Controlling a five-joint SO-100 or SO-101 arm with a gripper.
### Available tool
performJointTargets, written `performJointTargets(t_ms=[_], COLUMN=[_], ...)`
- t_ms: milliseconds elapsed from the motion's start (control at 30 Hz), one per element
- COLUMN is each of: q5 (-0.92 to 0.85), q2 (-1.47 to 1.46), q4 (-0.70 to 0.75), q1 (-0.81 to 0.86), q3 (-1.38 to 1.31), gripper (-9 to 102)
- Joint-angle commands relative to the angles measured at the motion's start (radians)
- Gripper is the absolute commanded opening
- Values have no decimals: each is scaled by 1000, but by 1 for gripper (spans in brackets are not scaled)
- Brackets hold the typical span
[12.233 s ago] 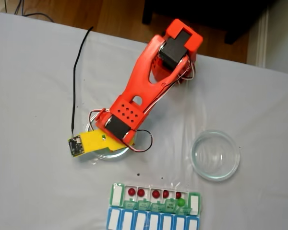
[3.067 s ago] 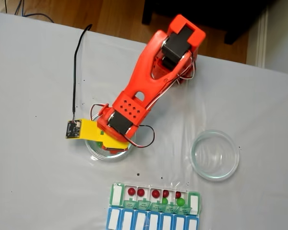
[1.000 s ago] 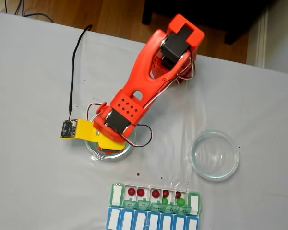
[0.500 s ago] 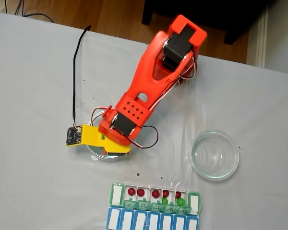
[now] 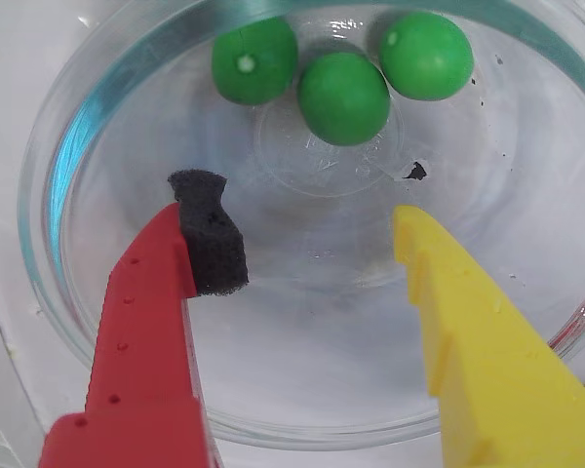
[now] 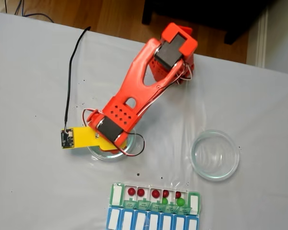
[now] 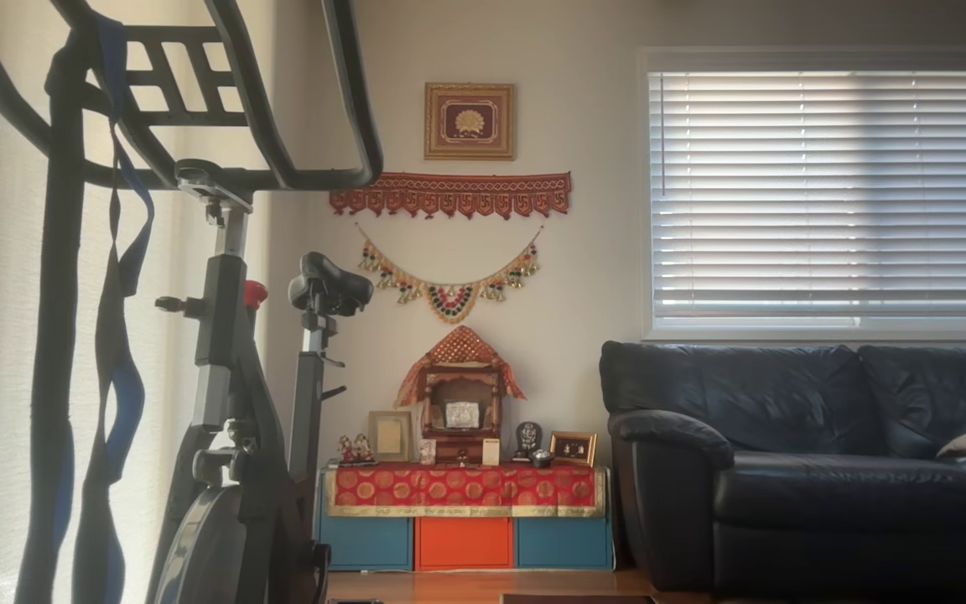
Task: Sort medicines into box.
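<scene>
Wrist view: pincer [image 5: 307, 234] agape, empty, inside glass dish [image 5: 49, 175], below green pills [image 5: 343, 97].

A white desk [image 6: 29, 86] carries the arm's red base [image 6: 175, 72] at upper centre, two glass dishes [image 6: 215, 155] mid-frame, and the box [image 6: 153, 211] at bottom centre.

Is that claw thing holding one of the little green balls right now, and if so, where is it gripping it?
No, nothing is held. The gripper is open above the glass dish, and the three green pills lie beyond its fingertips, untouched.
</scene>
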Motion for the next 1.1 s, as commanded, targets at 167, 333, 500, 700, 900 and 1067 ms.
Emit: performJointTargets(t_ms=[167,333,500,700,900,1067], q5=[-74,-17,71,92,81,89], q2=[18,40,63,106,172,261], q4=[-11,-60,-60,-81,-118,-209], q1=[-3,18,49,69,97,110], q3=[-78,-71,-81,-32,61,175], gripper=[27,24,25,27,28,26])
